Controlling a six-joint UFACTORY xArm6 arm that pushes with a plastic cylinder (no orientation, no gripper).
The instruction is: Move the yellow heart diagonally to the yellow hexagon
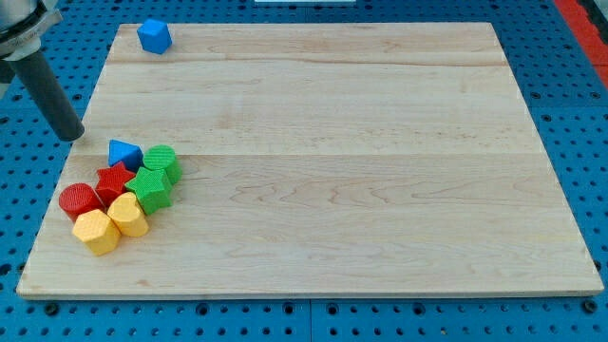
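Observation:
Two yellow blocks sit touching at the bottom of a cluster at the board's lower left. The right one (127, 214) looks like the yellow heart. The left one (96, 231) looks like the yellow hexagon. The shapes are hard to make out. My tip (70, 136) is above and left of the cluster, just off the board's left edge, clear of every block. The blue triangle-like block (123, 152) is the one closest to it.
The cluster also holds two green blocks (161, 161) (150, 188) and two red blocks (114, 180) (79, 200), packed against the yellow ones. A lone blue block (153, 36) sits at the wooden board's (361, 190) top left corner. Blue pegboard surrounds the board.

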